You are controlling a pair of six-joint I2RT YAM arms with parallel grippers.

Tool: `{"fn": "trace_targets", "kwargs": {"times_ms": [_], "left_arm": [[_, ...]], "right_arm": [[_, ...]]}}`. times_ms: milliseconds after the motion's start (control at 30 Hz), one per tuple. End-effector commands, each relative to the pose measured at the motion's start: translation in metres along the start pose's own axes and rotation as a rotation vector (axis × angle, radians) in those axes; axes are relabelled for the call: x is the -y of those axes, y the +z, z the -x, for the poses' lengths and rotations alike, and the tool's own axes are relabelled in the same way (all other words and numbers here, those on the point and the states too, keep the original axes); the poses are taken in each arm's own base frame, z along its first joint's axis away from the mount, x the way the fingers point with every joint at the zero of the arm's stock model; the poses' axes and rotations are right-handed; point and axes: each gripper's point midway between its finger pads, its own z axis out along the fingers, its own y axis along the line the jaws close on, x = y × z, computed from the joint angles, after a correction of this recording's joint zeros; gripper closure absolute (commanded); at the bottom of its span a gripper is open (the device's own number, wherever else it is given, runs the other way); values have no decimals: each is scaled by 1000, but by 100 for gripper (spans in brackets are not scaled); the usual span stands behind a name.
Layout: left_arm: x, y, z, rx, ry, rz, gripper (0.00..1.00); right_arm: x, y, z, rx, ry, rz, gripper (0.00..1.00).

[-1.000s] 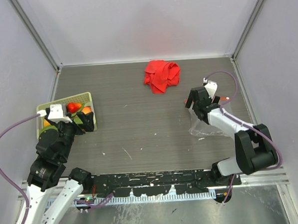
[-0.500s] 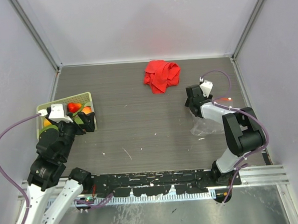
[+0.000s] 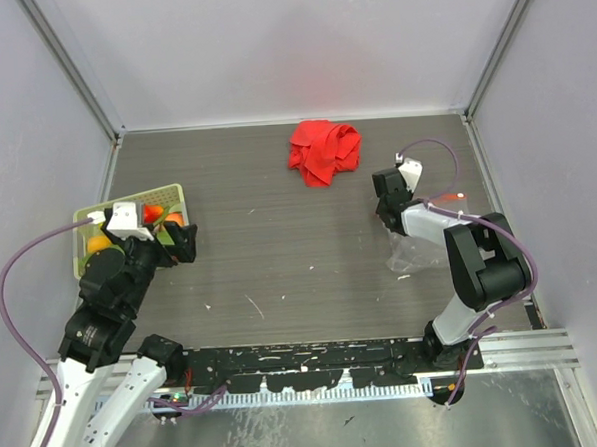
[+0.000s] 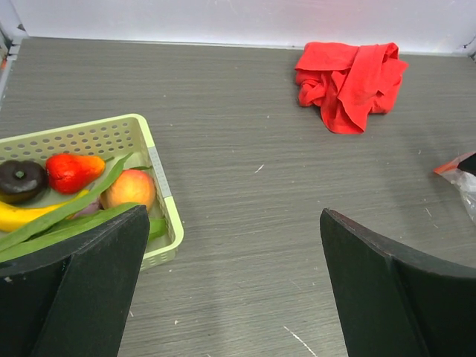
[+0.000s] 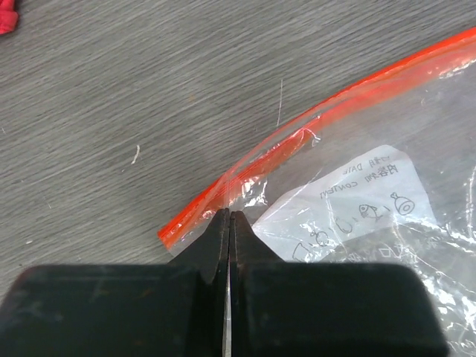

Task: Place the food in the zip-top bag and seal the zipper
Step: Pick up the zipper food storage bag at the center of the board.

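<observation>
The food lies in a pale green basket (image 4: 160, 178) at the left: a yellow banana (image 4: 22, 216), a red piece (image 4: 71, 169), an orange piece (image 4: 128, 187), a dark purple piece (image 4: 20, 178) and green pods (image 4: 74, 216). My left gripper (image 4: 234, 216) hangs wide open just right of the basket (image 3: 177, 193), holding nothing. The clear zip-top bag (image 3: 415, 249) lies flat at the right. My right gripper (image 5: 229, 214) is shut on the bag (image 5: 372, 201) at its corner, right by the end of the red-orange zipper (image 5: 335, 108).
A crumpled red cloth (image 3: 323, 150) lies at the back middle of the table, also in the left wrist view (image 4: 348, 78). Grey walls close in the table on three sides. A cable loops over the right arm.
My right gripper has gone from open to shut on the bag's corner and its wrist has turned toward the back. The left arm has shifted slightly to the right.
</observation>
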Motion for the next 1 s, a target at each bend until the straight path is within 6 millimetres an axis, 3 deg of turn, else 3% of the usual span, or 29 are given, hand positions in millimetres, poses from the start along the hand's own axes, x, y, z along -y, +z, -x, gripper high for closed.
{"fn": "trace_targets", "kwargs": {"times_ms": [0, 167, 400, 733, 833, 967], "left_arm": [[10, 0, 14, 26, -20, -42, 2], [14, 0, 13, 17, -24, -63, 2], [16, 0, 12, 12, -22, -76, 2], [17, 1, 11, 8, -22, -79, 2], [17, 2, 10, 2, -20, -79, 2], [17, 3, 9, -4, -21, -80, 2]], "right_arm": [[-12, -9, 17, 53, 7, 70, 99], [-31, -20, 9, 35, -55, 175, 99], [-74, -62, -9, 5, -231, 403, 99], [-62, -100, -21, -62, -368, 384, 99], [-61, -110, -21, -70, -361, 364, 89], [-69, -122, -10, -40, -314, 342, 64]]}}
